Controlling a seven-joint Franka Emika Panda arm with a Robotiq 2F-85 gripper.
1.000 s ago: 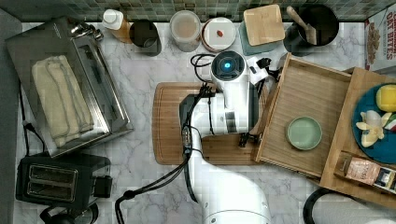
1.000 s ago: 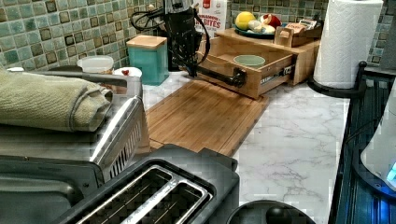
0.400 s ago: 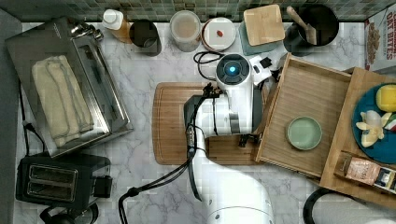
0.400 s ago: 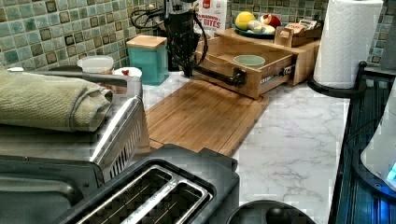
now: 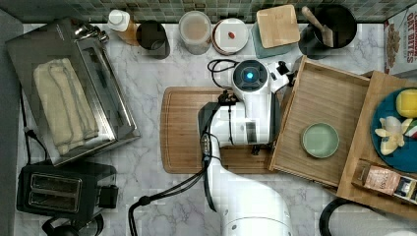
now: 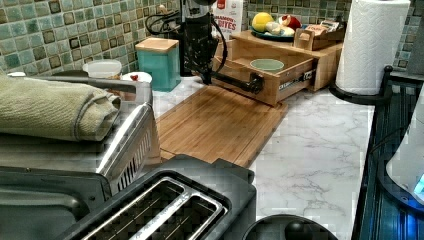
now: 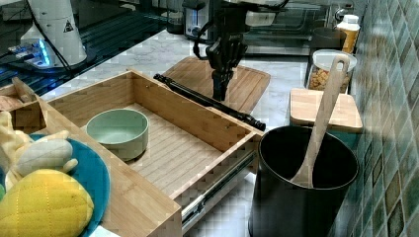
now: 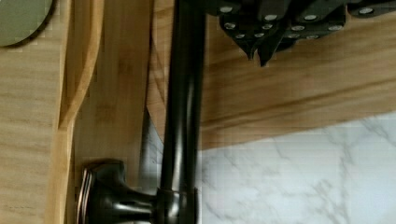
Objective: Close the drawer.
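Your drawer is pulled well out over the surface, a green bowl inside, and your tool, clenched on nothing beside the handle, hasn't pushed yet.

Drawer: light bamboo wood, fine straight grain, matt. Handle bar just beside jaws: dark metal, smooth, semi-gloss. Cutting board under jaws: darker wood, matt, visible grain. Counter: white/grey marble look, glossy. Bowl in drawer: pale green, smooth, matt. Gripper: black matt w/ shiny screws.
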